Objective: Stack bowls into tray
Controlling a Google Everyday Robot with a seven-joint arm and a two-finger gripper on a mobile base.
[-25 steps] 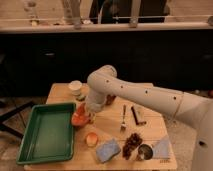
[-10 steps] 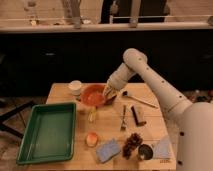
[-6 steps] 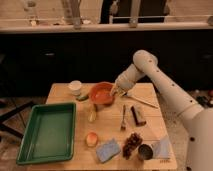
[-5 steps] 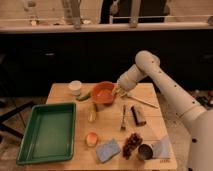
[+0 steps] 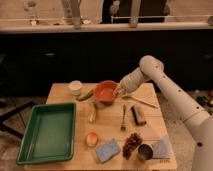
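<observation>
Carrying the orange bowl point(image 5: 105, 91) farther from the tray point(image 5: 48, 132) than a moment ago, the gripper point(image 5: 119, 91) is pinching its rim on the right, while the tray is lying empty well off to its lower left, so stacking is waiting.

On my desk point(image 5: 156, 131) I see a white cup point(image 5: 75, 87) at the far left. A fork point(image 5: 123, 118) lies beside a dark bar point(image 5: 138, 115). Along the near edge sit a blue sponge point(image 5: 108, 150), grapes point(image 5: 131, 144) and a metal can point(image 5: 145, 151). My tool point(image 5: 119, 91) hangs above the desk's far side.
</observation>
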